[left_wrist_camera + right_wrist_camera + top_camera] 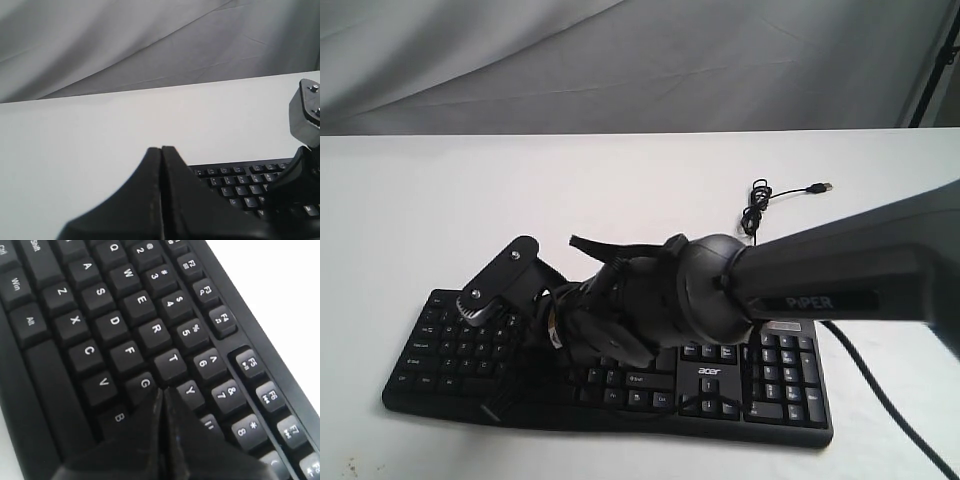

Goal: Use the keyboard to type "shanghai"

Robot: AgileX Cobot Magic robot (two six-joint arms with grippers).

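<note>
The black Acer keyboard (772, 385) lies on the white table, near its front edge. My right arm (840, 270) reaches across it from the right toward the letter keys. In the right wrist view my right gripper (162, 389) is shut and empty. Its tips sit low over the keyboard (115, 325) where G, T and Y meet, and the fingers hide the H key. I cannot tell whether they touch a key. My left gripper (161, 147) is shut and empty, above bare table just left of the keyboard (240, 182). It does not show in the exterior view.
The thin black USB cable (760, 205) is bundled behind the keyboard, its plug lying free on the table (620, 190). A grey cloth backdrop (620, 60) hangs beyond the table's far edge. The right arm's silver camera mount (306, 112) stands close to my left gripper.
</note>
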